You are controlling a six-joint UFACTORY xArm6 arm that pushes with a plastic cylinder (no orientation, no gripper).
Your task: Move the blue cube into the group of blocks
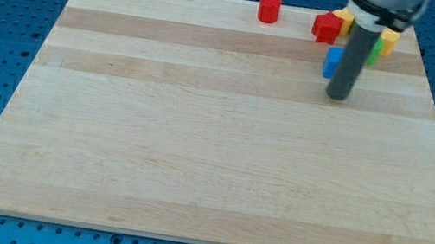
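The blue cube point(331, 62) lies near the view's top right on the wooden board point(215, 139), partly hidden behind my rod. My tip point(338, 96) rests on the board just below and right of the blue cube, close to it or touching. The group sits just above: a red block point(326, 27), a yellow block point(342, 19) behind it, a green block point(375, 52) and another yellow block point(388, 41) to the right, partly hidden by the arm.
A red cylinder point(269, 8) stands alone at the board's top edge, left of the group. A blue perforated table point(3, 36) surrounds the board.
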